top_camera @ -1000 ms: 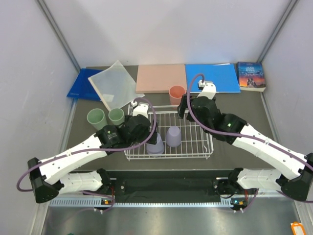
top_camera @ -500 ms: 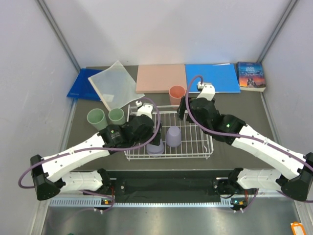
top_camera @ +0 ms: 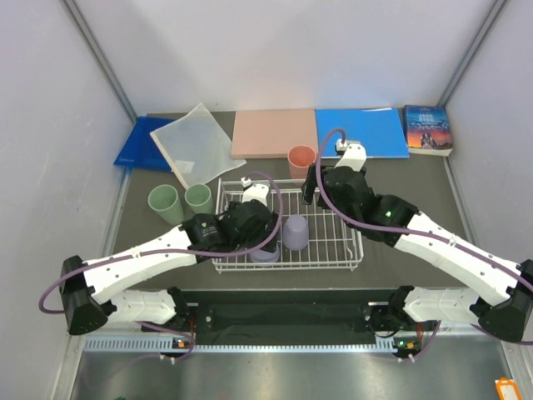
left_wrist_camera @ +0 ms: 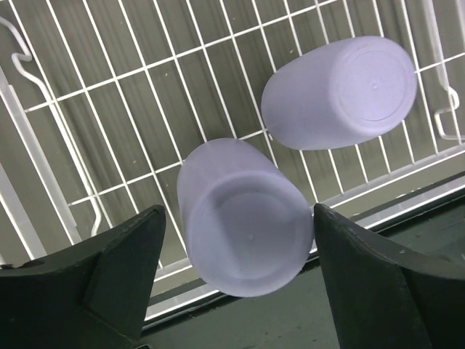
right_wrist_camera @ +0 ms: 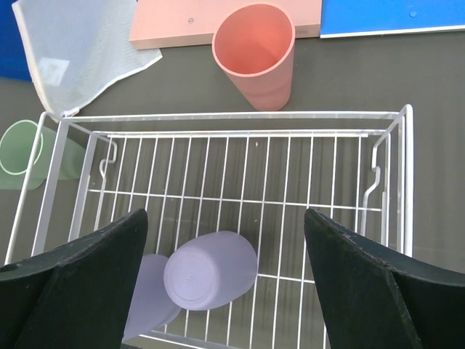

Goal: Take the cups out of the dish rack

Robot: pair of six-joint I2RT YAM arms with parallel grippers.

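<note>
Pale walls enclose a dark grey table (top_camera: 141, 237), and a white wire dish rack (top_camera: 333, 242) sits on it just ahead of the two arms' bases. Three cups are already outside the rack. A salmon pink cup (top_camera: 301, 160) stands mouth up just beyond the rack's far side. A sage green cup (top_camera: 198, 197) and its green twin (top_camera: 164, 201) stand side by side off the rack's left end. Two cups are inside, toward the rack's front edge: the near lavender cup (left_wrist_camera: 247, 243) and the second lavender cup (left_wrist_camera: 341, 91), close together. Both rest mouth down on the grid. They are plain, smooth, tapered tumblers with flat round bases facing up. The left gripper (left_wrist_camera: 238, 218) hangs over the near lavender cup with its fingers spread, one on either side, and is not yet squeezing it. The right gripper (right_wrist_camera: 224, 218) hovers above the rack's far half, fingers apart with nothing between them. The fourth cup seems to be the one about to be taken. The next move likely calls for lowering, pinching the slick sloped wall firmly, then lifting straight up over the rack's low wire side without nudging the neighbouring cup.
</note>
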